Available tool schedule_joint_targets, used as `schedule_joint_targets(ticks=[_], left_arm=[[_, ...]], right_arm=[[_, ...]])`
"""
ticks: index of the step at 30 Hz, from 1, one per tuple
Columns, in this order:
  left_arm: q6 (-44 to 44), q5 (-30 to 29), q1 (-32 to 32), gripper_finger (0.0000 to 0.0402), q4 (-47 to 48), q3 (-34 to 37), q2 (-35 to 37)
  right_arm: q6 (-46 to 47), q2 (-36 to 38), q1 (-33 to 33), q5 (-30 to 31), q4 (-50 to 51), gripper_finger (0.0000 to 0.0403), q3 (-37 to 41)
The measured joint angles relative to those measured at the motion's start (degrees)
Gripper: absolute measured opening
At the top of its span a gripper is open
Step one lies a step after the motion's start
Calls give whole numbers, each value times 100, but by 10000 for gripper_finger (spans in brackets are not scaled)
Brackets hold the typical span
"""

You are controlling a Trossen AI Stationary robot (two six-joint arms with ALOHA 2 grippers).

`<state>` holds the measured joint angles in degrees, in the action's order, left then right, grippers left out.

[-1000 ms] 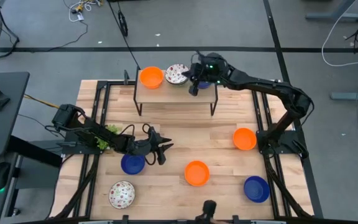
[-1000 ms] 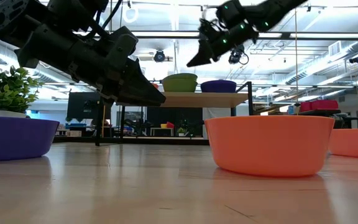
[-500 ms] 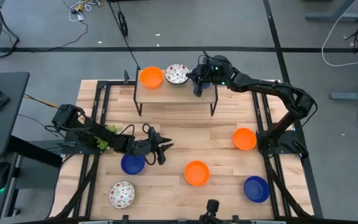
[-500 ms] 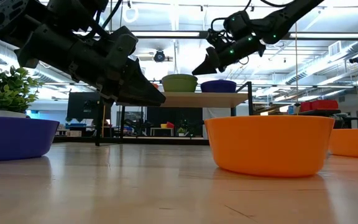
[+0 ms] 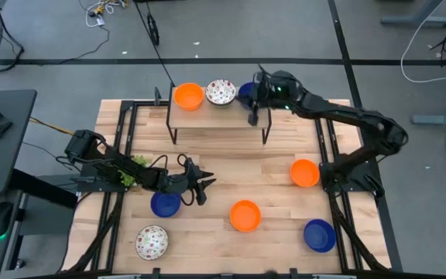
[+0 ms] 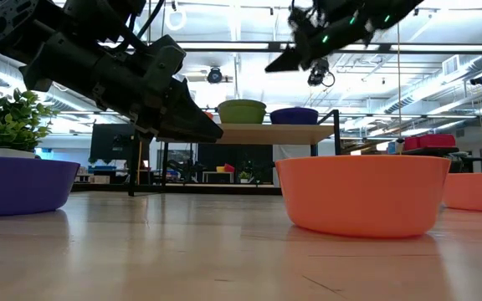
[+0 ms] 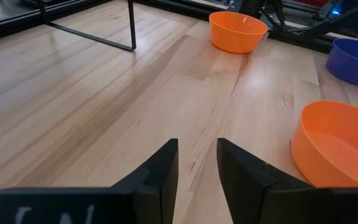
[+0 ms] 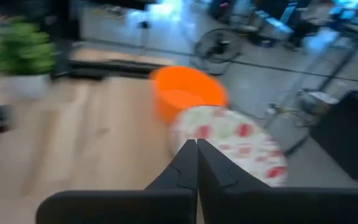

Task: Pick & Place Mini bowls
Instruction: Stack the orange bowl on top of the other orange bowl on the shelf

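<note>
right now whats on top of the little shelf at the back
On the shelf sit an orange bowl, a speckled bowl and a blue bowl, the last partly covered by the right gripper above it.

I see open tabletop (image 5: 223, 174) mid-frame between the shelf (image 5: 219, 112) above and the orange bowl (image 5: 245, 215) below; bowls crowd the lower frame.

Robotics lab, open-plan industrial room

Strip lights (image 6: 224, 46) are glowing beyond the left gripper (image 6: 199, 130); cables (image 5: 428, 58) are trailing over grey floor (a fan (image 8: 219, 45) ahead of the right gripper (image 8: 196, 149)).
</note>
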<state>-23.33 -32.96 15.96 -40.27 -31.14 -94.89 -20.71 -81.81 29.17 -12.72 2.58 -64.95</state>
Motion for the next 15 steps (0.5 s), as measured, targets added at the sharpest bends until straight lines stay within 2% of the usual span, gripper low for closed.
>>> schedule_joint_targets(ticks=[3, 6, 11, 15], left_arm=[[2, -1, -2, 114, 0, 0, 0], [34, 4, -2, 114, -5, 0, 0], [321, 120, 90, 114, -198, 0, 0], [965, 662, 211, 114, -652, -156, 0]], right_arm=[[-99, 441, -591, 11, 701, 1, 19], [-78, 917, -1308, 21, 961, 1, 411], [180, 1803, -2565, 176, 835, 1, 1611], [543, 2320, -3350, 314, 190, 1, 2758]])
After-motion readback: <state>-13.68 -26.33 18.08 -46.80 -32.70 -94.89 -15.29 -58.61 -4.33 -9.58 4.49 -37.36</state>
